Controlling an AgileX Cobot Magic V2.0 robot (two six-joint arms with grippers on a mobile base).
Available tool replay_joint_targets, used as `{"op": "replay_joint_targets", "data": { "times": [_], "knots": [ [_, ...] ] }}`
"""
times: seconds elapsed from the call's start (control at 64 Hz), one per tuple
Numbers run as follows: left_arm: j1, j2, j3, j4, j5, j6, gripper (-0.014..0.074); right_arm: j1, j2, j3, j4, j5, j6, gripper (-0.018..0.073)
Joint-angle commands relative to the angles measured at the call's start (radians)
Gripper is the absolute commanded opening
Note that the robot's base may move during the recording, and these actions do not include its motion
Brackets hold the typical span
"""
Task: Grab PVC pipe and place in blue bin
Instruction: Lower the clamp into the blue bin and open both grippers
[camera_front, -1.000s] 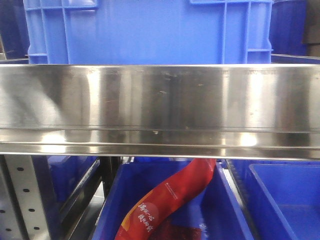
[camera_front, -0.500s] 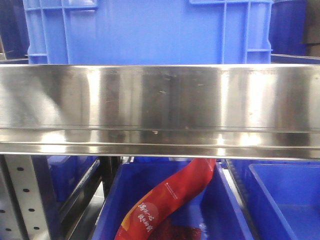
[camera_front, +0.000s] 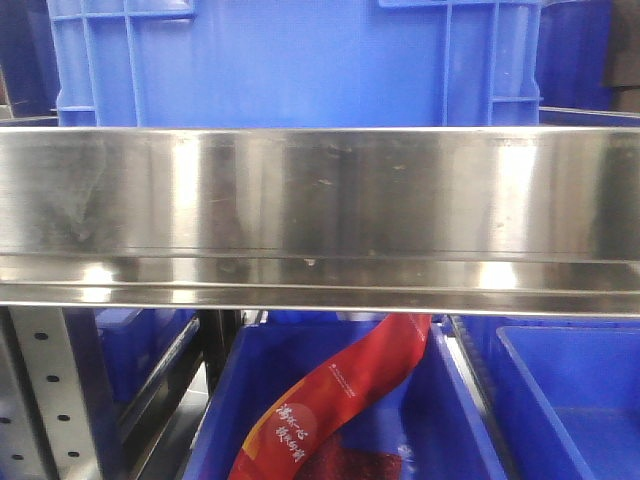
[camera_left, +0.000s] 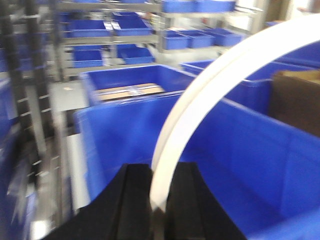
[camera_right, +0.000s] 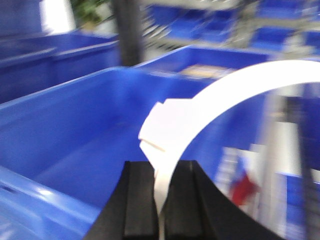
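Blurred warehouse racks (camera_left: 100, 7) behind. Left hand (camera_left: 159, 170) clenched on white PVC pipe (camera_left: 200, 100), which arcs above blue bin (camera_left: 250, 165); right hand (camera_right: 159, 167) likewise pinches a white curved piece (camera_right: 190, 117) over a blue tub (camera_right: 65, 135).

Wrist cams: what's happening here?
The left gripper is shut on a white curved PVC pipe over an open blue bin. The right gripper is shut on a similar white arch. I can't tell whether it's the same piece. Nothing is released yet. The front view shows no arms.
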Motion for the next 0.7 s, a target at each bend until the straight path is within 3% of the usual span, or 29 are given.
{"op": "replay_joint_targets", "data": {
  "times": [0.0,0.203,0.375,0.453,0.578,0.688],
  "knots": [
    [-0.018,0.103,-0.111,0.002,-0.036,-0.002,-0.0111,0.067,0.111,-0.087,0.006,-0.016,-0.013,-0.0159],
    [-0.018,0.346,-0.339,-0.01,-0.029,-0.002,-0.0111,0.14,0.342,-0.263,0.006,-0.007,-0.013,-0.0159],
    [-0.018,0.463,-0.4,-0.01,-0.027,-0.002,-0.0103,0.148,0.459,-0.352,0.006,0.011,-0.013,-0.0154],
    [-0.018,0.476,-0.4,-0.01,-0.022,-0.002,-0.002,0.148,0.482,-0.373,0.006,0.028,-0.013,-0.0082],
    [-0.018,0.479,-0.4,-0.01,-0.018,-0.002,0.0189,0.148,0.484,-0.376,0.006,0.03,-0.013,0.0127],
    [-0.018,0.479,-0.4,-0.017,-0.015,-0.002,0.0314,0.148,0.484,-0.376,0.006,0.03,-0.013,0.0248]
  ]
}}
